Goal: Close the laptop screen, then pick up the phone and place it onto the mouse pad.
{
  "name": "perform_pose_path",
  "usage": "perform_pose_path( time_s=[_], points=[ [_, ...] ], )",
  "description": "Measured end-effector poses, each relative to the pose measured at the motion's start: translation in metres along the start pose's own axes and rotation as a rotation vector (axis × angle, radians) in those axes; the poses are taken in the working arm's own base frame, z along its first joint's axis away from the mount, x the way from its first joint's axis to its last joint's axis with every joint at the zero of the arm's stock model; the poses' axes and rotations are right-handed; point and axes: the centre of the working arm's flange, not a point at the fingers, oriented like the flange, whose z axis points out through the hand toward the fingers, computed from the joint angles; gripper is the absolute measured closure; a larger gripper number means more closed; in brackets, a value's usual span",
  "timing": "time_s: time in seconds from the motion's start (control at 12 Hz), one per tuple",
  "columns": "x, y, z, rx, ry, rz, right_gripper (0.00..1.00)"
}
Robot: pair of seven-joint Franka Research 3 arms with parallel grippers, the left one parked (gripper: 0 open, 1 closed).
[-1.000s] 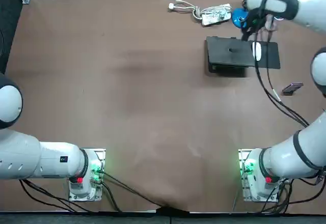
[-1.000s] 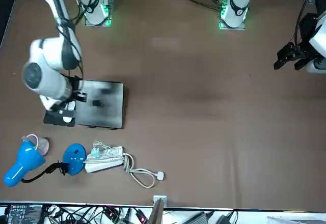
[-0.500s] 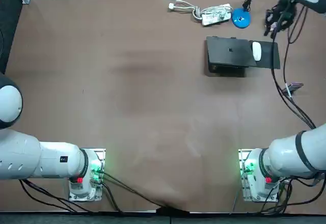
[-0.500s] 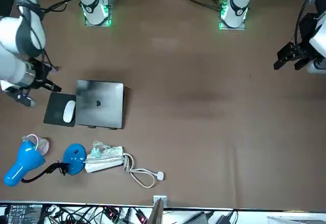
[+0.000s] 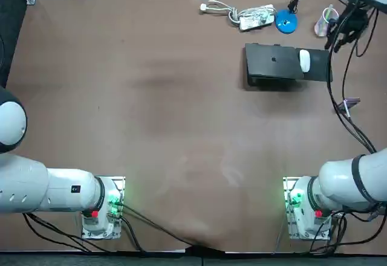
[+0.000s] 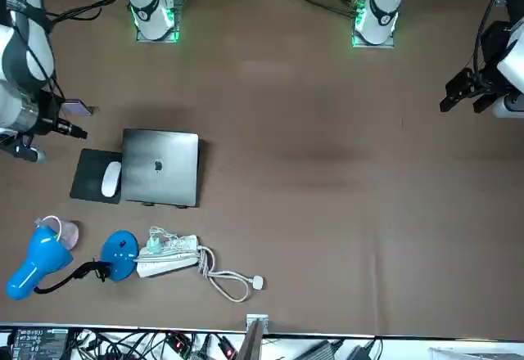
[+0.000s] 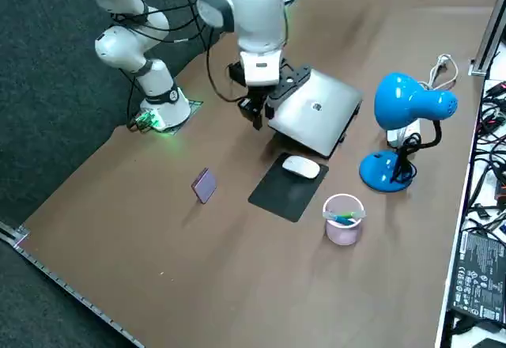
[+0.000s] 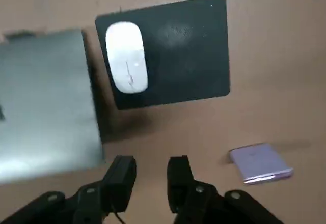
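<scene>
The grey laptop [image 5: 272, 65] [image 7: 316, 111] lies shut on the brown table. Against its side is the black mouse pad [image 5: 319, 72] [image 8: 178, 56], which carries a white mouse [image 5: 304, 60] [image 8: 127, 63]. A small lilac phone [image 5: 349, 104] [image 7: 204, 184] [image 8: 261, 163] lies flat on the table, apart from the pad on its near side. My right gripper [image 5: 340, 36] [image 6: 49, 141] [image 7: 257, 115] [image 8: 150, 175] hovers high over the table by the pad's edge. It is open, its fingers apart with nothing between them, and it touches neither laptop nor phone.
A blue desk lamp [image 5: 284, 21] [image 7: 407, 107], a white power strip [image 5: 255, 18] with its cord, and a pink cup [image 5: 326, 21] [image 7: 342, 217] stand along the far edge beyond the laptop. The table's right edge runs well away from the phone.
My right gripper has left the laptop lid, swung towards my right past the mouse pad and risen. The laptop, mouse and phone have stayed where they were.
</scene>
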Motion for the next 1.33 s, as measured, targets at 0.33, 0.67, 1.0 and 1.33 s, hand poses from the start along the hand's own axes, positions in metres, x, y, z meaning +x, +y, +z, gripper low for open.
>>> perform_pose_path(
  time_s=[0.33,0.67,1.0,1.33],
  points=[
    [-0.018,0.085,0.011,0.04,-0.032,-0.359,0.47],
    [-0.042,0.133,0.032,0.084,-0.047,-0.693,0.46],
    [-0.062,0.171,0.061,0.094,-0.002,-1.018,0.41],
    [-0.08,0.17,0.087,0.091,0.018,-1.248,0.34]
  ],
)
